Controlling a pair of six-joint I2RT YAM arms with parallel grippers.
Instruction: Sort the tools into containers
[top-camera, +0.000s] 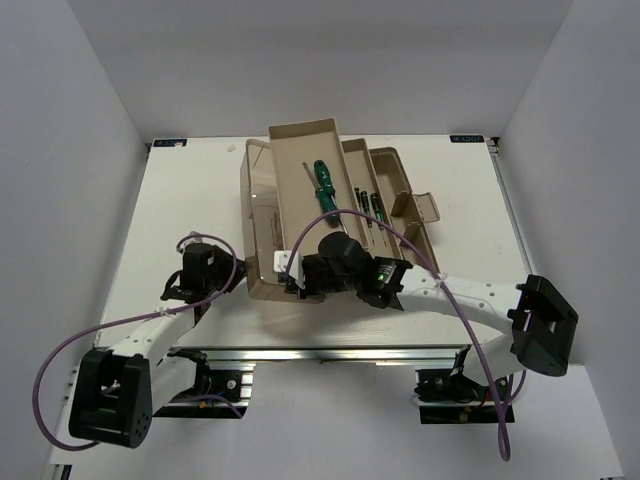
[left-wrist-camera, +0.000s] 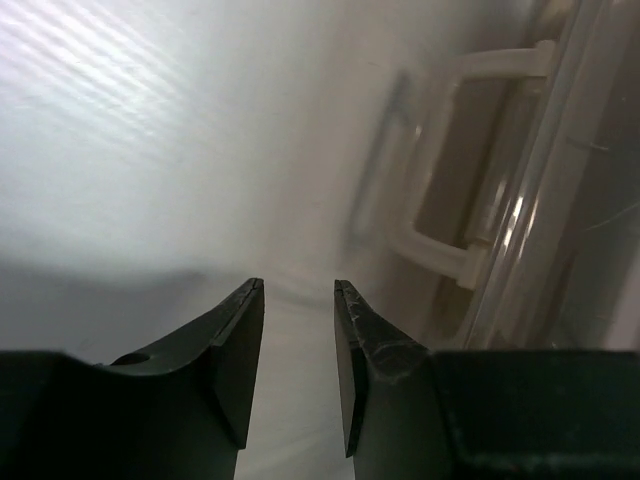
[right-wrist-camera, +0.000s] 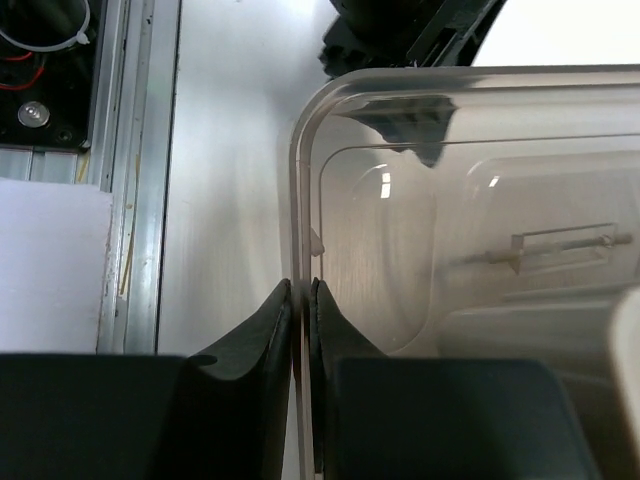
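Observation:
The toolbox stands mid-table with its smoky translucent lid (top-camera: 262, 215) swung out to the left. A green-handled screwdriver (top-camera: 323, 185) lies in the beige tray (top-camera: 300, 138). Two slim dark screwdrivers (top-camera: 367, 205) lie in the compartment to its right. My right gripper (top-camera: 300, 280) is at the lid's near corner. In the right wrist view it (right-wrist-camera: 301, 285) is shut on the lid's thin rim (right-wrist-camera: 297, 180). My left gripper (top-camera: 205, 270) is left of the lid. In the left wrist view it (left-wrist-camera: 298, 288) is open with nothing between its fingers, and the lid's pale handle (left-wrist-camera: 445, 200) lies ahead to the right.
A further beige compartment (top-camera: 398, 180) and a small translucent flap (top-camera: 427, 207) stick out on the toolbox's right. An aluminium rail (top-camera: 330, 355) runs along the near table edge, on the near side of my right gripper. White walls close the table in on three sides.

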